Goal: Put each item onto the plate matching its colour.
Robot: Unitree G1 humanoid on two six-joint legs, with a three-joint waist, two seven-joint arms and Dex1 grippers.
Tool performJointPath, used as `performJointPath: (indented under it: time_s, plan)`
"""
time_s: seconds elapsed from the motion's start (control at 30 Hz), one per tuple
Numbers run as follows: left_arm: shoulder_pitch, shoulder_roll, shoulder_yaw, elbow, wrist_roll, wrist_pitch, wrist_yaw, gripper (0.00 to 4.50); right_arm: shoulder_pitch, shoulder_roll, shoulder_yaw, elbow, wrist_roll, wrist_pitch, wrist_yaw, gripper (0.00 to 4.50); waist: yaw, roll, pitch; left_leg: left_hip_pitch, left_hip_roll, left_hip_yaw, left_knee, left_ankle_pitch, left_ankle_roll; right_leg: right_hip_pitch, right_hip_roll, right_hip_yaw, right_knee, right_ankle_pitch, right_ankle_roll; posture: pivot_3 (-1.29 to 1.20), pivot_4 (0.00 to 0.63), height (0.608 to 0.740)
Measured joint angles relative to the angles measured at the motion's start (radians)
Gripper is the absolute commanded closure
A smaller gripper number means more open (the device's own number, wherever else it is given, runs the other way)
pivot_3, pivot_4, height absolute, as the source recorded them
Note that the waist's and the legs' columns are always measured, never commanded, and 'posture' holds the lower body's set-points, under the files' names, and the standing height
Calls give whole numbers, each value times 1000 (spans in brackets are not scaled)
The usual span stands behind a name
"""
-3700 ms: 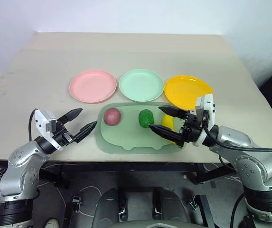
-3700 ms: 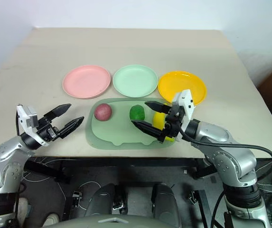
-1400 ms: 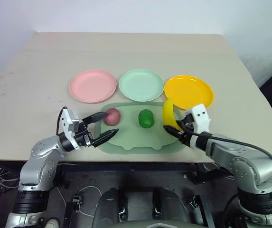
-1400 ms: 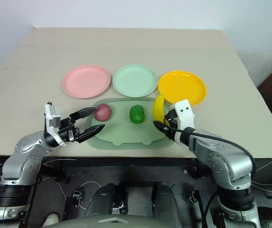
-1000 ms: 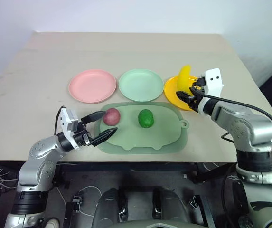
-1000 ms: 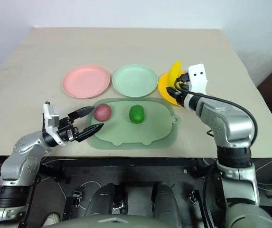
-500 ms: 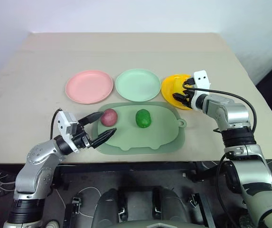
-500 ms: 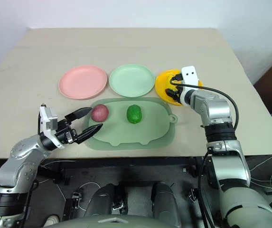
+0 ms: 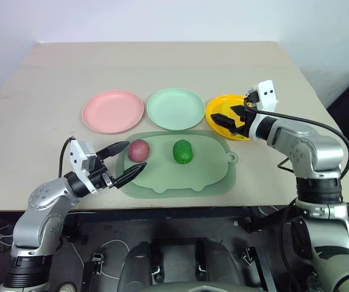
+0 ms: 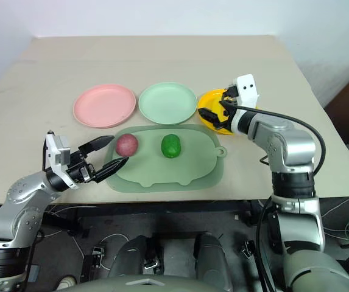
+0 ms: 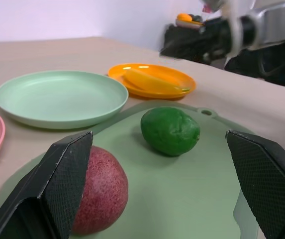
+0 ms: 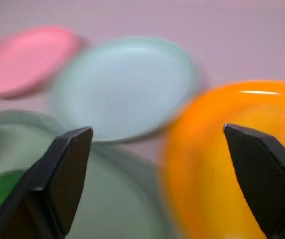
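The banana (image 11: pixel 152 79) lay on the orange plate (image 9: pixel 217 109), so the first of three placings looked finished, and the red ball (image 9: pixel 138 149) and the green oval (image 9: pixel 183 151) still sat on the pale green tray (image 9: pixel 180 182) at the near edge of the bench (image 9: pixel 52 73). The right gripper (image 9: pixel 230 117) hung over the orange plate with its fingers spread wide and holding nothing. The left gripper (image 9: pixel 123 163) pointed at the red ball with its fingers wide open and empty, one tip just beside the ball on each side, not yet touching it. The next move probably called for the right gripper closing on the green oval, lifting it clear of the tray, and carrying it to the mint plate (image 9: pixel 175 108) between the other two; the ball belonged on the pink plate.
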Motion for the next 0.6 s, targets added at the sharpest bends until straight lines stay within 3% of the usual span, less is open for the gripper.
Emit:
performJointPath:
  time_s: [0.23, 0.6]
  plan:
    - [-10, 2, 3, 32, 1, -7, -22, 0, 100, 137, 50, -206, 107, 202, -95, 54, 3, 0, 0, 0, 0, 0, 0, 0, 0, 0, -1, 0, 0, 0, -1, 0, 150, 695]
    - [-31, 2, 2, 57, 4, -10, -36, 0, 120, 208, 131, -130, 38, 224, -210, 54, 0, 0, 0, 0, -1, 1, 0, 0, 0, 0, 0, 0, 0, 0, -1, 0, 150, 695]
